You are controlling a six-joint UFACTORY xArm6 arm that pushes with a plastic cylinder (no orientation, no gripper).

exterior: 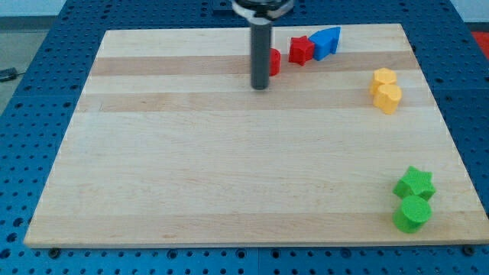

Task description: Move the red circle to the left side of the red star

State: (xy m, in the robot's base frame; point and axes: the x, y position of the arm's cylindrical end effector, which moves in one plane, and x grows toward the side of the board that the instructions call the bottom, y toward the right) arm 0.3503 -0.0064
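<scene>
The red circle [274, 61] lies near the view's top, partly hidden behind my rod. The red star [301, 50] sits just to its right, a small gap apart. My tip [260, 86] rests on the board just below and left of the red circle, close against it. The red star touches a blue block [326, 41] on its right.
Two yellow blocks [386, 89] sit together at the view's right. A green star [415, 184] and a green circle [412, 214] sit at the bottom right. The wooden board [229, 168] ends close behind the red and blue blocks.
</scene>
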